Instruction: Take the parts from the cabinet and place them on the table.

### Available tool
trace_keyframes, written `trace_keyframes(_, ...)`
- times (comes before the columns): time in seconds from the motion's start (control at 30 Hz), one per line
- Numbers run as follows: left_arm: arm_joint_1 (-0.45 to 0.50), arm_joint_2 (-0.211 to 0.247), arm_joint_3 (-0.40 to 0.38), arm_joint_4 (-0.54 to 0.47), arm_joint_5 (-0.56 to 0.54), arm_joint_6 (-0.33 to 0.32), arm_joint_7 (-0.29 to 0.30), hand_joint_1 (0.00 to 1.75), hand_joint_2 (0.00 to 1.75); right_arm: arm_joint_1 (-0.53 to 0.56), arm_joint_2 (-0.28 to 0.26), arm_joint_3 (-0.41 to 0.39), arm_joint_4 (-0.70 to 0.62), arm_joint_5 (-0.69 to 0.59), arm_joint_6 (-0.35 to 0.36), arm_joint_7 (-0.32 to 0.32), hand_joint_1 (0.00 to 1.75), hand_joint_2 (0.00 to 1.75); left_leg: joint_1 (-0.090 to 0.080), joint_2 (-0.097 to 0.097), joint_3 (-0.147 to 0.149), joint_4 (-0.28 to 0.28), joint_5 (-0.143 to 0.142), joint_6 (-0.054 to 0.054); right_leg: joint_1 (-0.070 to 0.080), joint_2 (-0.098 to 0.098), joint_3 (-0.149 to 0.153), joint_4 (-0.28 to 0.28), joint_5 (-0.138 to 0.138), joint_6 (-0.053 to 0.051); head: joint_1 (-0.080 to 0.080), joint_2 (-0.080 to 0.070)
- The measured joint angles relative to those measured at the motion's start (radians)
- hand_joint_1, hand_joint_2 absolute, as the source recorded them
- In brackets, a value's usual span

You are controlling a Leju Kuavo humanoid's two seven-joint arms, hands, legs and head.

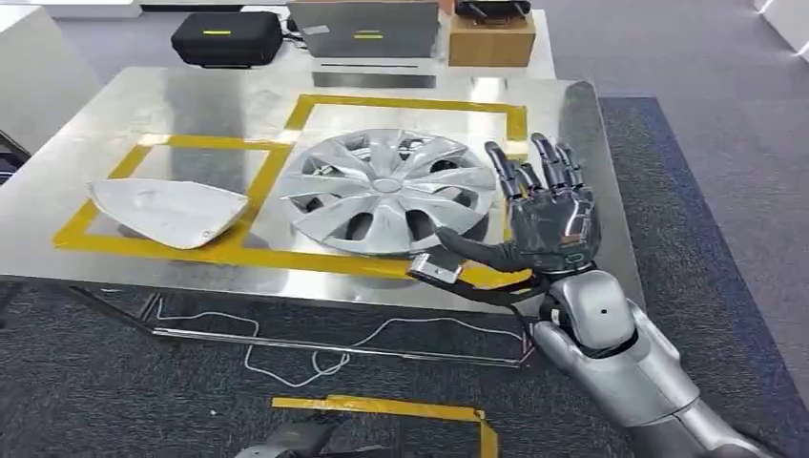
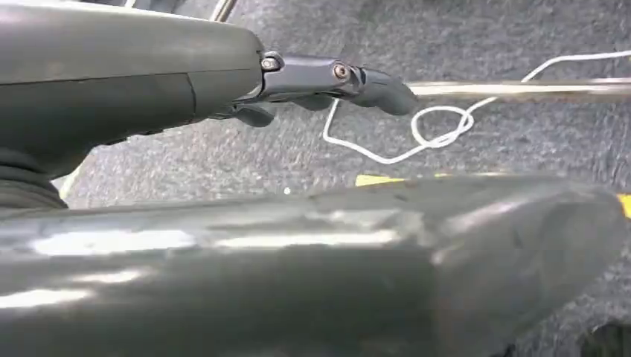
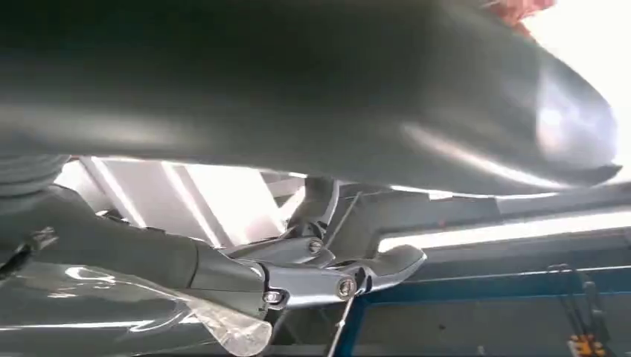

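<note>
Mirror cover (image 1: 167, 212) left of hubcap (image 1: 386, 190)

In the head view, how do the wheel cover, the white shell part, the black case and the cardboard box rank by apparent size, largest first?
1. Wheel cover.
2. White shell part.
3. Black case.
4. Cardboard box.
The case and the box stand farther from the camera, so their true sizes are unsure.

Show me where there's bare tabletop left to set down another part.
Free: the far left corner of the table, beyond the yellow tape, and the far part of the right taped box behind the wheel cover. Crowded: the left box holds the white shell part, the wheel cover takes up most of the right box, and the right hand hangs over the near right edge.
</note>
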Motion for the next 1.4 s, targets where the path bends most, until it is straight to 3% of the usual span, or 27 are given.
trace_keyframes(0.07, 0.000, 0.000, 0.000, 0.000, 0.000, 0.000, 0.000, 0.00, 0.00, 0.000, 0.000, 0.000, 0.000, 0.000, 0.000, 0.000, 0.00, 0.00, 0.000, 0.000, 0.098, -0.137, 0.061, 0.008, 0.000, 0.000, -0.018, 0.005, 0.012, 0.006, 0.000, 0.000)
trace_keyframes(0.1, -0.001, 0.000, 0.000, 0.000, 0.000, 0.000, 0.000, 0.00, 0.00, 0.000, 0.000, 0.000, 0.000, 0.000, -0.001, 0.000, 0.00, 0.00, -0.001, 0.000, 0.163, -0.234, 0.066, 0.015, 0.000, 0.000, -0.023, 0.006, 0.016, 0.011, 0.000, 0.000)
trace_keyframes(0.13, -0.003, 0.000, 0.000, 0.000, 0.000, -0.001, 0.000, 0.00, 0.00, -0.002, 0.000, -0.002, -0.001, 0.000, -0.001, 0.000, 0.00, 0.00, -0.006, 0.000, 0.199, -0.294, 0.046, 0.020, 0.005, -0.001, -0.030, 0.008, 0.022, 0.018, 0.000, 0.000)
trace_keyframes(0.27, -0.001, 0.000, 0.000, 0.000, 0.001, -0.006, 0.000, 0.00, 0.00, 0.001, 0.000, -0.001, 0.000, -0.001, -0.001, 0.000, 0.00, 0.00, -0.009, -0.002, 0.189, -0.321, 0.057, 0.038, 0.003, -0.006, -0.043, 0.002, 0.055, 0.047, 0.001, 0.000)
trace_keyframes(0.33, -0.003, -0.001, 0.000, 0.000, 0.001, -0.006, 0.000, 0.00, 0.00, 0.000, 0.000, -0.003, 0.001, -0.001, -0.001, 0.001, 0.00, 0.00, -0.002, 0.004, 0.175, -0.329, 0.075, 0.058, 0.001, 0.004, -0.080, 0.055, -0.025, 0.053, 0.010, 0.000)
trace_keyframes(0.4, -0.003, -0.002, 0.000, 0.000, 0.001, -0.006, 0.000, 0.00, 0.00, 0.002, 0.000, -0.002, 0.003, -0.002, -0.001, 0.002, 0.00, 0.00, -0.006, 0.005, 0.156, -0.325, 0.087, 0.063, 0.000, 0.006, -0.132, 0.227, -0.125, 0.060, 0.012, 0.000)
trace_keyframes(0.43, -0.003, -0.001, 0.000, 0.000, 0.001, -0.006, 0.000, 0.00, 0.00, 0.004, 0.000, -0.002, 0.004, -0.002, -0.001, 0.002, 0.00, 0.00, -0.009, 0.005, 0.146, -0.323, 0.094, 0.065, 0.000, 0.006, -0.150, 0.298, -0.152, 0.061, 0.012, 0.000)
trace_keyframes(0.47, -0.003, -0.001, 0.000, 0.000, 0.001, -0.006, 0.000, 0.00, 0.00, 0.006, 0.000, -0.002, 0.006, -0.002, -0.001, 0.002, 0.00, 0.00, -0.011, 0.005, 0.136, -0.321, 0.101, 0.067, 0.000, 0.007, -0.152, 0.332, -0.151, 0.060, 0.012, 0.000)
trace_keyframes(0.53, -0.003, -0.002, 0.000, 0.000, 0.001, -0.006, 0.000, 0.00, 0.00, 0.007, 0.000, -0.002, 0.006, -0.002, -0.001, 0.002, 0.00, 0.00, -0.015, 0.004, 0.114, -0.312, 0.113, 0.066, 0.003, 0.008, -0.084, 0.266, -0.081, 0.052, 0.012, 0.000)
trace_keyframes(0.6, -0.003, -0.002, 0.000, 0.000, 0.001, -0.006, 0.000, 0.00, 0.00, 0.003, 0.000, -0.002, 0.006, -0.002, -0.001, 0.002, 0.00, 0.00, -0.017, 0.001, 0.098, -0.303, 0.123, 0.063, 0.008, 0.013, 0.037, 0.087, -0.039, 0.037, 0.012, 0.000)
trace_keyframes(0.63, -0.004, -0.003, 0.000, 0.000, 0.001, -0.006, 0.000, 0.00, 0.00, 0.000, 0.000, -0.002, 0.006, -0.002, -0.001, 0.002, 0.00, 0.00, -0.022, 0.001, 0.089, -0.300, 0.127, 0.058, 0.012, 0.015, 0.088, 0.020, -0.070, 0.031, 0.011, 0.000)
trace_keyframes(0.67, -0.004, -0.003, 0.000, 0.000, 0.001, -0.006, 0.000, 0.00, 0.00, -0.001, 0.000, -0.003, 0.004, -0.002, -0.001, 0.002, 0.00, 0.00, -0.021, 0.001, 0.085, -0.298, 0.135, 0.054, 0.013, 0.015, 0.100, -0.011, -0.072, 0.029, 0.010, 0.000)
trace_keyframes(0.77, -0.003, -0.002, 0.000, 0.000, 0.001, -0.006, 0.000, 0.00, 0.00, 0.001, 0.000, -0.002, 0.005, -0.002, -0.001, 0.002, 0.00, 0.00, -0.021, -0.002, 0.075, -0.303, 0.162, 0.037, 0.014, 0.012, 0.079, -0.013, -0.051, 0.014, 0.011, 0.000)
trace_keyframes(0.8, -0.003, -0.001, 0.000, 0.001, 0.001, -0.006, 0.000, 0.00, 0.00, -0.003, 0.000, -0.002, 0.005, -0.002, -0.001, 0.002, 0.00, 0.00, -0.019, -0.003, 0.067, -0.296, 0.140, 0.030, 0.007, 0.006, 0.073, -0.017, -0.038, 0.006, 0.015, 0.000)
trace_keyframes(0.83, -0.002, 0.000, 0.000, 0.001, 0.001, -0.006, 0.000, 0.00, 0.00, -0.003, 0.000, -0.002, 0.005, -0.002, -0.001, 0.002, 0.00, 0.00, -0.018, -0.001, 0.054, -0.266, 0.085, 0.023, 0.007, 0.006, 0.060, -0.017, -0.028, -0.006, 0.008, 0.000)
trace_keyframes(0.9, -0.004, 0.001, 0.000, 0.001, 0.001, -0.006, 0.000, 0.00, 0.00, -0.002, 0.000, 0.000, 0.005, -0.002, -0.001, 0.002, 0.00, 0.00, -0.007, -0.001, 0.021, -0.121, -0.037, 0.012, 0.007, 0.004, 0.035, -0.015, -0.009, -0.009, 0.006, 0.000)
trace_keyframes(0.93, -0.004, 0.001, 0.000, 0.001, 0.001, -0.006, 0.000, 0.00, 0.00, -0.002, 0.000, 0.000, 0.006, -0.002, -0.001, 0.002, 0.00, 0.00, -0.004, -0.001, 0.008, -0.048, -0.073, 0.007, 0.007, 0.003, 0.022, -0.015, 0.001, -0.009, 0.006, 0.000)
trace_keyframes(0.97, -0.004, 0.001, 0.000, 0.001, 0.001, -0.006, 0.000, 0.00, 0.00, -0.002, 0.000, 0.000, 0.006, -0.002, -0.001, 0.002, 0.00, 0.00, -0.001, -0.001, 0.005, 0.003, -0.077, 0.004, 0.007, 0.002, 0.007, -0.013, 0.012, -0.007, 0.006, 0.000)
trace_keyframes(1.0, -0.004, 0.002, 0.000, 0.001, 0.001, -0.006, 0.000, 0.00, 0.00, -0.001, 0.000, 0.000, 0.006, -0.002, -0.001, 0.002, 0.00, 0.00, 0.002, -0.001, 0.017, 0.018, -0.045, 0.002, 0.007, 0.000, -0.010, -0.009, 0.023, -0.005, 0.006, 0.000)
trace_keyframes(1.07, -0.005, 0.002, 0.000, 0.001, 0.001, -0.006, 0.000, 0.00, 0.00, -0.001, 0.000, 0.000, 0.006, -0.002, -0.001, 0.001, 0.00, 0.00, 0.005, 0.000, 0.086, -0.057, 0.042, 0.003, 0.007, 0.000, -0.043, 0.001, 0.043, -0.002, 0.006, 0.000)
trace_keyframes(1.1, -0.006, 0.002, 0.000, 0.001, 0.001, -0.006, 0.000, 0.00, 0.00, -0.002, 0.000, 0.000, 0.005, -0.002, -0.001, 0.001, 0.00, 0.00, 0.006, 0.000, 0.142, -0.135, 0.058, 0.005, 0.007, 0.000, -0.056, 0.006, 0.051, 0.002, 0.006, 0.000)
trace_keyframes(1.13, -0.008, 0.002, 0.000, 0.001, 0.001, -0.006, 0.000, 0.00, 0.00, -0.002, 0.000, -0.001, 0.004, -0.002, -0.001, 0.001, 0.00, 0.00, 0.005, 0.000, 0.213, -0.234, 0.030, 0.009, 0.009, 0.001, -0.064, 0.011, 0.059, 0.007, 0.006, 0.000)
trace_keyframes(1.17, -0.010, 0.002, 0.000, 0.001, 0.001, -0.006, 0.000, 0.00, 0.00, -0.003, 0.000, -0.002, 0.003, -0.002, -0.001, 0.001, 0.00, 0.00, 0.002, -0.002, 0.257, -0.317, 0.004, 0.016, 0.012, 0.000, -0.070, 0.015, 0.066, 0.013, 0.008, 0.000)
trace_keyframes(1.27, -0.008, 0.001, 0.000, 0.001, 0.001, -0.006, 0.000, 0.00, 0.00, -0.003, 0.000, -0.002, 0.004, -0.002, -0.001, 0.001, 0.00, 0.00, -0.006, -0.003, 0.236, -0.321, 0.019, 0.034, 0.005, -0.002, -0.077, -0.003, 0.108, 0.031, 0.008, 0.000)
trace_keyframes(1.3, -0.006, 0.000, 0.000, 0.001, 0.001, -0.006, 0.000, 0.00, 0.00, 0.000, 0.000, -0.002, 0.005, -0.002, -0.001, 0.001, 0.00, 0.00, 0.001, 0.001, 0.226, -0.329, 0.038, 0.044, 0.004, 0.001, -0.086, -0.005, 0.103, 0.038, 0.006, 0.000)
trace_keyframes(1.37, -0.007, 0.000, 0.000, 0.001, 0.001, -0.007, 0.000, 0.00, 0.00, 0.000, 0.000, -0.002, 0.005, -0.002, -0.001, 0.001, 0.00, 0.00, 0.000, 0.005, 0.195, -0.327, 0.064, 0.061, 0.002, 0.006, -0.125, 0.069, -0.015, 0.045, 0.011, 0.000)
trace_keyframes(1.4, -0.007, -0.001, 0.000, 0.001, 0.001, -0.006, 0.000, 0.00, 0.00, 0.000, 0.000, -0.002, 0.006, -0.002, -0.001, 0.002, 0.00, 0.00, -0.002, 0.006, 0.177, -0.327, 0.079, 0.063, 0.002, 0.007, -0.147, 0.158, -0.085, 0.050, 0.011, 0.000)
